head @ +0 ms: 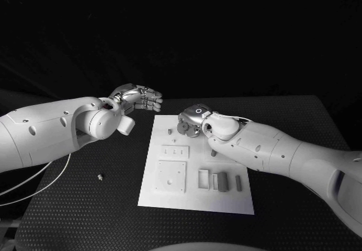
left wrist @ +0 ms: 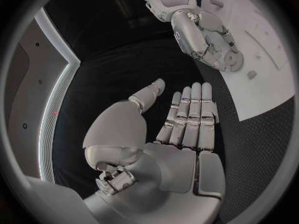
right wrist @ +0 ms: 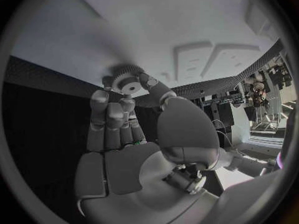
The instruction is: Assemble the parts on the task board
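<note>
You have a black table [head: 90, 209] before you. The white task board [head: 226, 201] lies at its middle; a small pale object [head: 100, 177] lies to the board's left.

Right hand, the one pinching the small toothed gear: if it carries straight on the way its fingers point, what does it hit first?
Probably the white task board: the right hand points its fingers, with the small grey toothed gear, at the board's surface, with nothing between. How far off it is, the pictures don't tell.

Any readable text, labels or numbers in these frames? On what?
None readable.
Task board: raised blocks and slots, no print visible.
Gear held by the right hand: no markings.
Left hand: no lettering visible.
Small piece on the table: too small to tell.
</note>
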Controlling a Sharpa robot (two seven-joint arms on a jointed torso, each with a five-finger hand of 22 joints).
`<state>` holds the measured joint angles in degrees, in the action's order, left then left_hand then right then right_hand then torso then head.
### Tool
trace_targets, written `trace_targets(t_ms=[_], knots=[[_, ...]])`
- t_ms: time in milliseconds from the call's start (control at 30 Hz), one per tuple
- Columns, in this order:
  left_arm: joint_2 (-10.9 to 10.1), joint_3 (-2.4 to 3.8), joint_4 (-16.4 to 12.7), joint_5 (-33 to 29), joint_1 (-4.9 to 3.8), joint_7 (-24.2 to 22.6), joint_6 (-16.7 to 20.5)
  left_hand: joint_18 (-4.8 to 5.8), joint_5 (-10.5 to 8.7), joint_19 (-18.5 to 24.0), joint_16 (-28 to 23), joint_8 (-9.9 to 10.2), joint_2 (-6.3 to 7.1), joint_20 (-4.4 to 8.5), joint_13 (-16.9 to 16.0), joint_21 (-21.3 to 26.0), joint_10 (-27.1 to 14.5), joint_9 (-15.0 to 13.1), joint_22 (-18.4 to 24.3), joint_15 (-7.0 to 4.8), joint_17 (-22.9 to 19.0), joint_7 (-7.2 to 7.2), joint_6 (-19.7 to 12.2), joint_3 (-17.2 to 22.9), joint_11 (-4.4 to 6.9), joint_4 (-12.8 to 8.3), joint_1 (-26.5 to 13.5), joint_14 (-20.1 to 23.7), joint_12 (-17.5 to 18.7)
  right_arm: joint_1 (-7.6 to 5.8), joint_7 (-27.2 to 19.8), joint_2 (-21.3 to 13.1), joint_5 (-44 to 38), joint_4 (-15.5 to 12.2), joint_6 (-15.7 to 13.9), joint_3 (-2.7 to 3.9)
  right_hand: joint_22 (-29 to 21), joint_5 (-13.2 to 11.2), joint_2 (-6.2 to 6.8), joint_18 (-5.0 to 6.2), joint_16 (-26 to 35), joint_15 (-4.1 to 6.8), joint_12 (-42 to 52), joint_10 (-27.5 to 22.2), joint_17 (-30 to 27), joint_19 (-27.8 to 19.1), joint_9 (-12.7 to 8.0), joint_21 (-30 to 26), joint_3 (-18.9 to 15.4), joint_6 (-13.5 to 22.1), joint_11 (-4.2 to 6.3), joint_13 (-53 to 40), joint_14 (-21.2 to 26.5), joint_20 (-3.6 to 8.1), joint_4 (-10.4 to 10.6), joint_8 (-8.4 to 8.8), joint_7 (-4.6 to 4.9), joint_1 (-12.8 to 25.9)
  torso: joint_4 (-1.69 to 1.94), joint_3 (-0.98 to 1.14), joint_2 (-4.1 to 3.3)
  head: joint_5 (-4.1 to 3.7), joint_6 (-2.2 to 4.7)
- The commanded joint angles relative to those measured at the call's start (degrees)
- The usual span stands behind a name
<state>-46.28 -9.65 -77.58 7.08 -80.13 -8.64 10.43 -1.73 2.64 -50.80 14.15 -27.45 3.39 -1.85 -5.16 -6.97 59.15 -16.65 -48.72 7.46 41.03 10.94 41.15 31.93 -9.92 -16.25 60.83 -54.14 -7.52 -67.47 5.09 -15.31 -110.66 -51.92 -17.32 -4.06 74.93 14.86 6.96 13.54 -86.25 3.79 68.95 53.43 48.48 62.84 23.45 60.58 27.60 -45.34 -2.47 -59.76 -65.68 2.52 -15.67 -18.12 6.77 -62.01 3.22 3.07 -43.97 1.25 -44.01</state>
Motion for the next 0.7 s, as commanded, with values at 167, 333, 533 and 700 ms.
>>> trace_targets(t_ms=[167, 333, 533, 700], knots=[[0.06, 0.07, -0.14, 0.10, -0.07, -0.30, -0.05, -1.16, 0.21, -0.37, -0.37, 0.29, 0.33, -0.17, 0.07, 0.35, 0.25, -0.09, -0.09, 0.27, 0.05, 1.34, -0.30, -0.27, -0.02, 0.10, -0.40, -0.32, 0.41, 0.03, -0.83, -0.09, 0.70, -0.04, 0.10, -0.02, 0.65, -0.02, 0.96, 1.46, 0.27, -0.17, 0.35, -0.47, 0.05, 0.20, -0.19, -0.27, 0.09, -1.35, 0.02, 0.26, 0.36, -0.40, 0.58, 0.47, 2.01, 0.13, -0.02, 0.04, -0.01, 0.03, -0.02], [0.11, 0.07, -0.09, 0.10, -0.07, -0.29, -0.03, -1.17, 0.21, -0.38, -0.38, 0.30, 0.34, -0.17, 0.07, 0.35, 0.25, -0.09, -0.09, 0.27, 0.06, 1.34, -0.30, -0.26, -0.02, 0.10, -0.39, -0.32, 0.42, 0.03, -0.79, -0.02, 0.71, -0.05, 0.22, -0.02, 0.65, -0.04, 1.14, 1.46, 0.29, -0.17, 0.38, -0.54, 0.06, 0.19, -0.23, -0.31, 0.12, -1.24, 0.01, 0.35, 0.40, -0.42, 0.72, 0.54, 2.01, 0.22, 0.00, 0.03, 0.00, -0.03, -0.03], [0.07, 0.07, -0.09, 0.10, -0.07, -0.32, -0.02, -1.17, 0.21, -0.38, -0.39, 0.30, 0.34, -0.17, 0.07, 0.36, 0.26, -0.10, -0.10, 0.27, 0.06, 1.34, -0.31, -0.26, -0.02, 0.09, -0.39, -0.32, 0.42, 0.03, -0.65, -0.22, 0.74, -0.01, -0.22, -0.02, 0.65, -0.03, 1.20, 1.46, 0.32, -0.17, 0.42, -0.61, 0.07, 0.18, -0.25, -0.35, 0.21, -1.21, 0.02, 0.44, 0.44, -0.43, 0.90, 0.57, 2.02, 0.28, 0.01, 0.02, 0.01, -0.07, -0.03], [0.07, 0.07, -0.07, 0.10, -0.07, -0.30, -0.05, -1.17, 0.21, -0.38, -0.39, 0.31, 0.33, -0.17, 0.07, 0.37, 0.26, -0.10, -0.10, 0.27, 0.07, 1.34, -0.31, -0.26, -0.02, 0.09, -0.38, -0.32, 0.43, 0.03, -0.51, -0.37, 0.78, -0.08, -0.99, -0.02, 0.66, -0.03, 1.03, 1.46, 0.31, -0.19, 0.50, -0.65, 0.10, 0.21, -0.23, -0.36, 0.35, -1.40, -0.03, 0.53, 0.44, -0.42, 1.11, 0.47, 2.08, 0.27, 0.02, 0.01, 0.00, -0.05, -0.07]])
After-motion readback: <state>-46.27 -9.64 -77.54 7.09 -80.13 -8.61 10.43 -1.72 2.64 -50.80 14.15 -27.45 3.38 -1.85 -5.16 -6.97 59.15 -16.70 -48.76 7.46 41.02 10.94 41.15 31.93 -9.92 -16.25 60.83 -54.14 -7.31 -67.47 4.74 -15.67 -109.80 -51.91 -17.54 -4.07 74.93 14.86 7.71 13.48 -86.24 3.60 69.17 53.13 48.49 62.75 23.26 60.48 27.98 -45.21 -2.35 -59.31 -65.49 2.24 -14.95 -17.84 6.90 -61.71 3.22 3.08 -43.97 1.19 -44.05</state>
